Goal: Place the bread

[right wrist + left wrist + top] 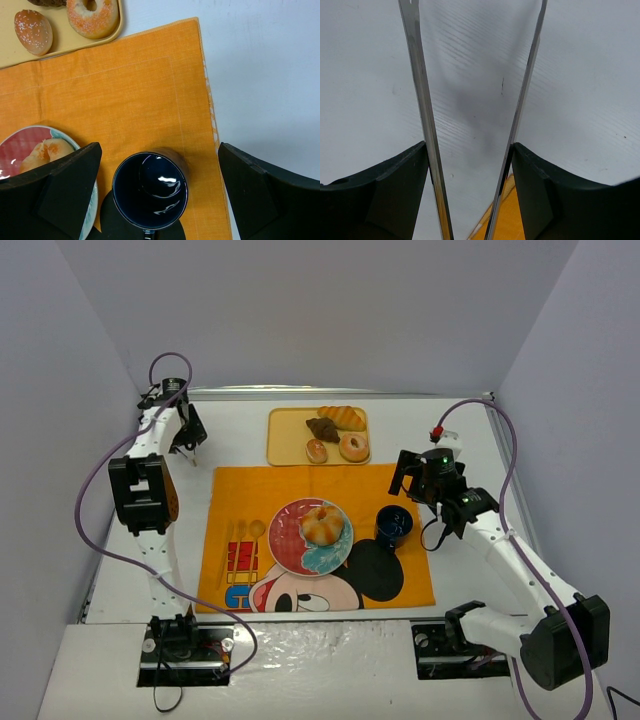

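Golden bread sat on the plate at eight o'clock from the nearer right gripper, whose jaws stood apart and empty.

We see the bread on the plate at the placemat's middle, the cup just right, the tray behind.
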Action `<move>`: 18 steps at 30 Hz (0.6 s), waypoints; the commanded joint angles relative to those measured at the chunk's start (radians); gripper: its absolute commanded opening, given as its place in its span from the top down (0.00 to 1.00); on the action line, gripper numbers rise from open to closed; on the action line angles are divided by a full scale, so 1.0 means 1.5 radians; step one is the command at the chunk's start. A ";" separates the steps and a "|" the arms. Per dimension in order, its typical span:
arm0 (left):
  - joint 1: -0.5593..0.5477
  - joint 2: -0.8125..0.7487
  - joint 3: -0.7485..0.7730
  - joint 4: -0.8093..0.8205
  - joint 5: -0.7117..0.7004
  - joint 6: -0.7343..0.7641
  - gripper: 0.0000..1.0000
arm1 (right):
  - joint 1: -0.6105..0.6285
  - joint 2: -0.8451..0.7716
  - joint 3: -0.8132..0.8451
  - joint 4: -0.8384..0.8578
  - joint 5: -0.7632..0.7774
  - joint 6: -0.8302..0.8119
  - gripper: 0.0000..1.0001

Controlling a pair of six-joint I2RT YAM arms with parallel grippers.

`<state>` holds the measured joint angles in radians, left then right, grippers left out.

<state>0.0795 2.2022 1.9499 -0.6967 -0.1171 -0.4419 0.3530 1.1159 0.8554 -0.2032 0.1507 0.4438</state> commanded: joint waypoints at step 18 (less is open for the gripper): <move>0.008 -0.013 -0.023 0.028 0.022 -0.016 0.30 | -0.004 0.017 -0.009 0.049 -0.020 -0.004 0.00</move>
<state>0.0879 2.2143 1.9084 -0.6894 -0.0783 -0.4587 0.3528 1.1400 0.8420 -0.1822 0.1264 0.4438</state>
